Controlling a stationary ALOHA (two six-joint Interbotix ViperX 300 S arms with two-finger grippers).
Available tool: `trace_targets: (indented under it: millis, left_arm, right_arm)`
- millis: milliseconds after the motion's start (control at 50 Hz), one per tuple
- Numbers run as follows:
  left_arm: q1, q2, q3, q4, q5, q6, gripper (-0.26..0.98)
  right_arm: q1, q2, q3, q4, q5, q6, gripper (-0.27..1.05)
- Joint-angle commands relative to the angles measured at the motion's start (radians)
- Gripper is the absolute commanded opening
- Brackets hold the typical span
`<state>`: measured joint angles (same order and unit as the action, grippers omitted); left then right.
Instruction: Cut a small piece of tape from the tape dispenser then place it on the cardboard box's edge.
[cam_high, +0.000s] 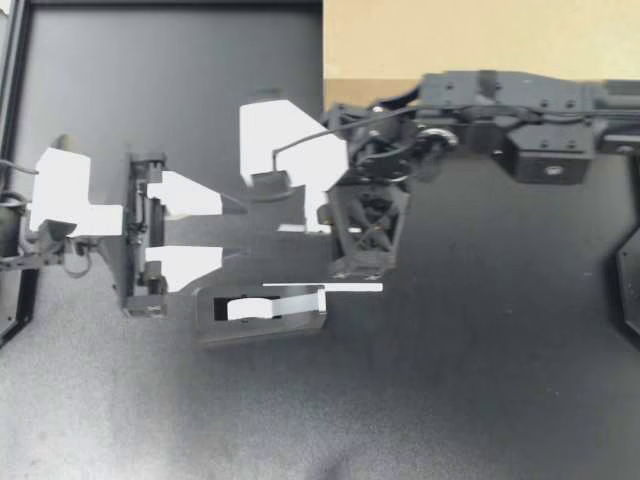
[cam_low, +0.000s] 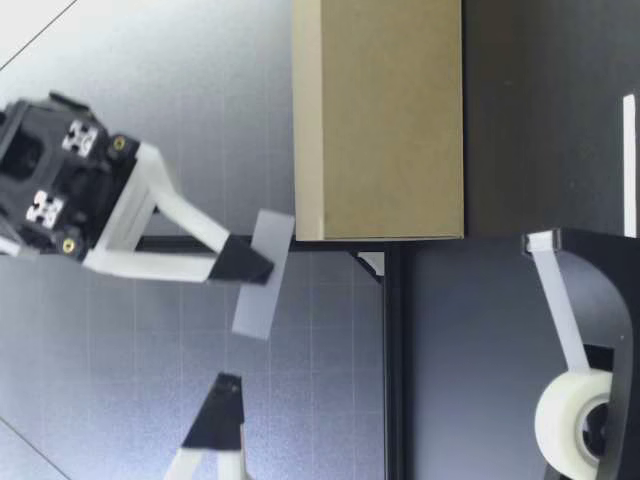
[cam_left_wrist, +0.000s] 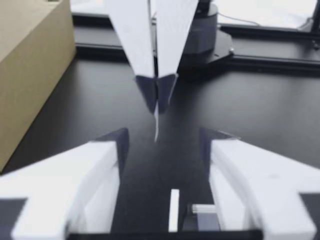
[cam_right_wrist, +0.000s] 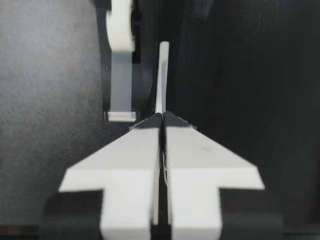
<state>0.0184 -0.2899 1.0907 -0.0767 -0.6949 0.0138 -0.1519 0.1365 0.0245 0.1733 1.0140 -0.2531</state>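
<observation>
My left gripper (cam_high: 235, 228) is open, level with the tip of my right gripper (cam_high: 270, 195), which reaches past the middle and points down. The right gripper is shut on a small piece of tape (cam_low: 262, 275) that hangs from its black fingertips (cam_low: 250, 262) beside the cardboard box (cam_low: 380, 120), near its upper corner. In the left wrist view the piece of tape (cam_left_wrist: 156, 125) shows edge-on just ahead of my open left gripper (cam_left_wrist: 162, 145), touching neither finger. The tape dispenser (cam_high: 260, 312) with its white roll (cam_low: 570, 420) sits on the table below both grippers.
The cardboard box (cam_high: 450, 40) stands at the table's far side, behind my right arm. A thin white strip (cam_high: 322, 287) lies on the dark table beside the dispenser. Tape runs from the roll up to the dispenser's cutter (cam_low: 540, 243).
</observation>
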Motion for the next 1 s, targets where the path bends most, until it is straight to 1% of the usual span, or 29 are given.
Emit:
trace_targets:
  millis: [0,220,500,620,760,980]
  left_arm:
    - [0.002,0.008,-0.026,-0.002,-0.017,0.002,0.46]
    - [0.002,0.026,-0.034,0.0,-0.026,0.002,0.46]
    - [0.002,0.029,-0.035,-0.002,-0.028,0.002,0.45]
    - [0.002,0.031,-0.035,-0.002,-0.032,0.0,0.43]
    - [0.002,0.035,-0.037,-0.003,-0.043,-0.002,0.34]
    - [0.002,0.049,-0.038,-0.017,-0.048,0.0,0.1]
  right_arm:
    - [0.005,0.003,-0.063,-0.003,0.015,0.0,-0.09]
    - [0.005,0.04,-0.129,-0.003,0.041,-0.002,-0.09]
    - [0.005,0.066,-0.17,-0.003,0.063,-0.002,-0.09]
    - [0.005,0.074,-0.181,-0.002,0.069,0.0,-0.09]
    - [0.005,0.077,-0.186,-0.003,0.069,0.0,-0.09]
    - [0.006,0.077,-0.186,-0.003,0.071,0.003,-0.09]
